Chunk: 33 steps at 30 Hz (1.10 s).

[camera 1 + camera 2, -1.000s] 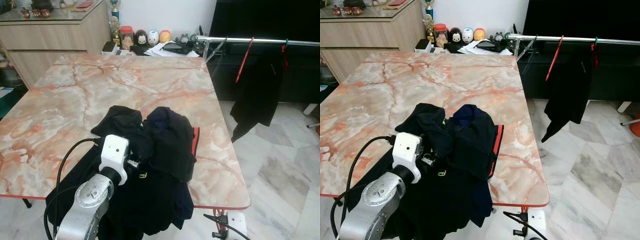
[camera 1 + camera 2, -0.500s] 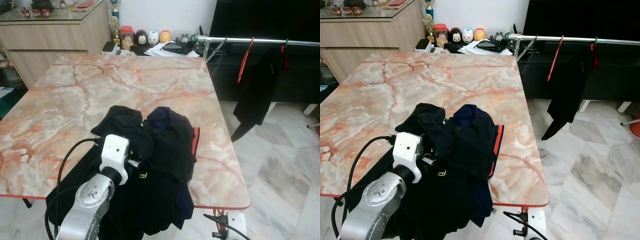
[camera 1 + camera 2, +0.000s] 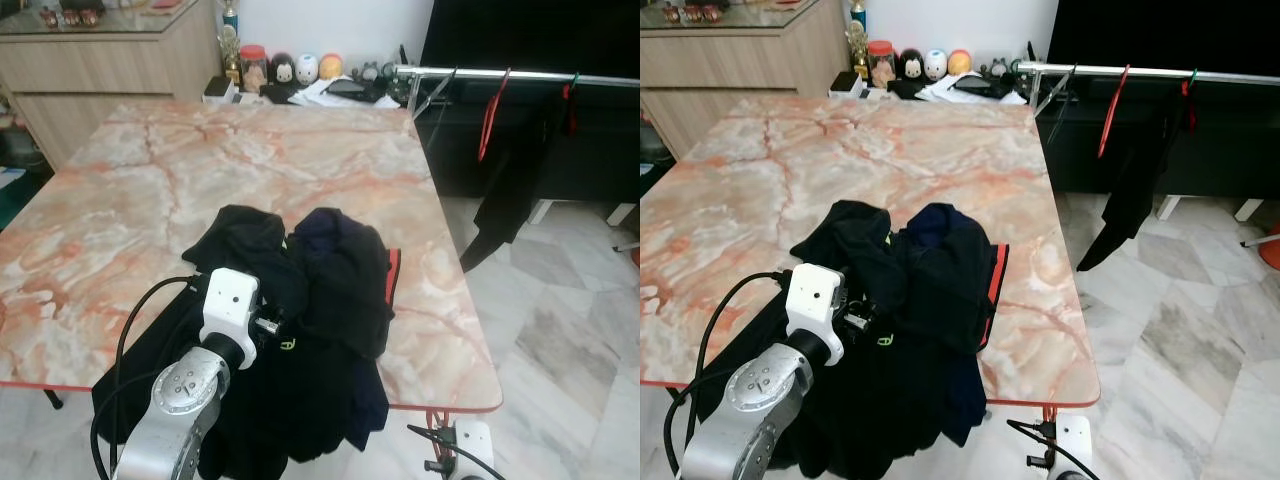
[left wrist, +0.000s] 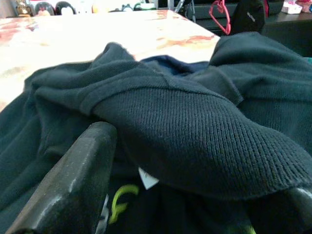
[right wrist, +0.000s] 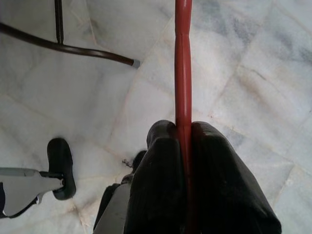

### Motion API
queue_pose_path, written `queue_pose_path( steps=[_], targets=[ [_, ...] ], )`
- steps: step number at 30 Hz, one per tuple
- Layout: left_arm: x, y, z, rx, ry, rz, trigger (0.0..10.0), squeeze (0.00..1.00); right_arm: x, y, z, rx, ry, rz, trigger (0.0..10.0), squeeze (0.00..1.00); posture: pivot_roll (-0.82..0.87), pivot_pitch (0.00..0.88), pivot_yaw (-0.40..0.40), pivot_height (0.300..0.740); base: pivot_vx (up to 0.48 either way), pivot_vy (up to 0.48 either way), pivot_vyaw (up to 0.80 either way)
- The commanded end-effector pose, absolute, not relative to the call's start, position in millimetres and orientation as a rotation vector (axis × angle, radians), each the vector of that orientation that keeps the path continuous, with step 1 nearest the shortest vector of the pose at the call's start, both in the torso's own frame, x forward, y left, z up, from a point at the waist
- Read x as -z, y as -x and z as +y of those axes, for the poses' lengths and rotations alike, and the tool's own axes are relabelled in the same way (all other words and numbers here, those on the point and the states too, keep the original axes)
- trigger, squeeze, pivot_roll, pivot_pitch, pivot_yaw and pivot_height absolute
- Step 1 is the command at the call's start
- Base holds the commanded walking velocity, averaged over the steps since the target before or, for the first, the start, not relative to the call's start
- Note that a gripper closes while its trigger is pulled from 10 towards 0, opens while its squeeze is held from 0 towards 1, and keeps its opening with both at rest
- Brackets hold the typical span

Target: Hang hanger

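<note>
The right gripper (image 5: pixel 184 141) is seen low down, over the pale floor (image 5: pixel 243 58). Its two black fingers (image 5: pixel 161 151) are clenched tight on a thin red hanger (image 5: pixel 183 73), which is held straight up between them. A dark table leg (image 5: pixel 68 48) is seen on the floor close by.

The left gripper (image 4: pixel 195 195) is laid on a pile of dark clothes (image 3: pixel 300 300) at the near edge of the pink marble surface (image 3: pixel 200 170). One black finger (image 4: pixel 73 180) is pressed into the cloth, and a thick fold of knit is seen between both fingers, so the gripper is spread apart, not clenched.

Far back on the right, a silver rail (image 3: pixel 520 76) is seen. A red hanger on the rail (image 3: pixel 490 115) and a black garment (image 3: pixel 520 160) are hung from it. Small round toys (image 3: pixel 306 67) are lined up behind the surface, beside a wooden cabinet (image 3: pixel 110 60).
</note>
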State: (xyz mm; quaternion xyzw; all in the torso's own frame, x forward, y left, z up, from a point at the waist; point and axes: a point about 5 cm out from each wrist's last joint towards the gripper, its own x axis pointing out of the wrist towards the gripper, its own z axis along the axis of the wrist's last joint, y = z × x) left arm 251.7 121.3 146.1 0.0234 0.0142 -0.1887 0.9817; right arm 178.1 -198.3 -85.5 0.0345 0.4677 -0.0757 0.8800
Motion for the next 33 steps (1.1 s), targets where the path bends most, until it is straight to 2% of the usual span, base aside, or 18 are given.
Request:
queue_pose_path(
  steps=[1,20,30,33],
  targets=[
    [-146.9,-250.4,120.7,0.386,-0.049,0.031,10.0,0.00,85.7,-177.3,-199.7,0.162,-0.074,0.979,10.0,0.00,0.17,0.000,-0.036,0.740,-0.251,0.000,0.00],
    [-147.6,-250.5,119.4,0.387,-0.047,0.026,10.0,0.00,85.8,-176.9,-200.6,0.163,-0.070,0.981,10.0,0.00,0.17,0.000,-0.039,0.740,-0.253,0.000,0.00],
    [-145.1,-250.5,117.2,0.423,-0.082,0.050,10.0,0.00,85.9,-176.7,-200.3,0.163,-0.069,0.982,10.0,0.00,0.17,0.000,-0.038,0.740,0.000,0.000,0.00],
    [-147.5,-251.4,114.7,0.468,-0.215,0.044,10.0,0.00,85.9,-176.8,-200.2,0.165,-0.068,0.982,10.0,0.00,0.17,0.000,-0.037,0.740,0.000,0.000,0.00]
  ],
)
